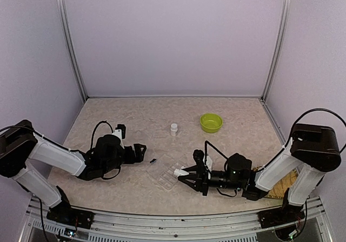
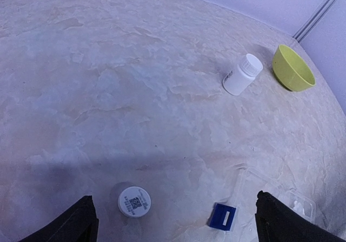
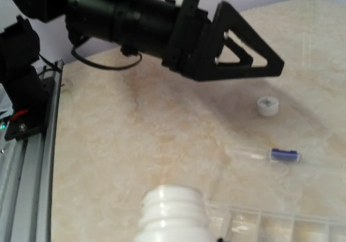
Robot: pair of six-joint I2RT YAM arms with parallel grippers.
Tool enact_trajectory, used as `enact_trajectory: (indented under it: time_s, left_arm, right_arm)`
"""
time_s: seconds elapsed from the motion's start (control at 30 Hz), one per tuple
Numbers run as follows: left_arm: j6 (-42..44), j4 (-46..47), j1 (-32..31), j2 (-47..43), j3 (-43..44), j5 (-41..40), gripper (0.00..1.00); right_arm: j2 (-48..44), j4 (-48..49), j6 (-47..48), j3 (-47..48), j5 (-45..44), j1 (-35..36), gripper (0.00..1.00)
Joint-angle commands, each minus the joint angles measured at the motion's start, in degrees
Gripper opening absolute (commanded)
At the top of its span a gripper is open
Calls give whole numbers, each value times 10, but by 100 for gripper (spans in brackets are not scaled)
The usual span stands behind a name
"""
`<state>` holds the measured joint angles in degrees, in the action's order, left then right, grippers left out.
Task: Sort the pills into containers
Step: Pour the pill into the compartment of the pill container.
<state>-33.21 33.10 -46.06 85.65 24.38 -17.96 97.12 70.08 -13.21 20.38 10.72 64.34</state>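
Clamping the uncapped bottle (image 3: 174, 212), the right gripper (image 1: 189, 175) aims its mouth at the pill box (image 1: 164, 178) lying just ahead and below.

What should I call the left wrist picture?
Open left gripper facing a round white plastic cap and a small blue piece.

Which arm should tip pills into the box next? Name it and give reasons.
Right. The right pincer is shut on the uncapped white bottle, close to the clear pill box. The left pincer is open, empty, near the loose cap.
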Motion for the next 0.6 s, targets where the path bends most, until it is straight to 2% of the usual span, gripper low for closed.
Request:
enact_trajectory:
  time_s: [0.0, 0.57]
  left_arm:
    - [-4, 17, -2, -5, -9, 6, 99]
    - [-7, 19, -2, -6, -12, 9, 99]
  right_arm:
    - [25, -3, -8, 17, 12, 0, 23]
    - [98, 31, -8, 29, 19, 0, 24]
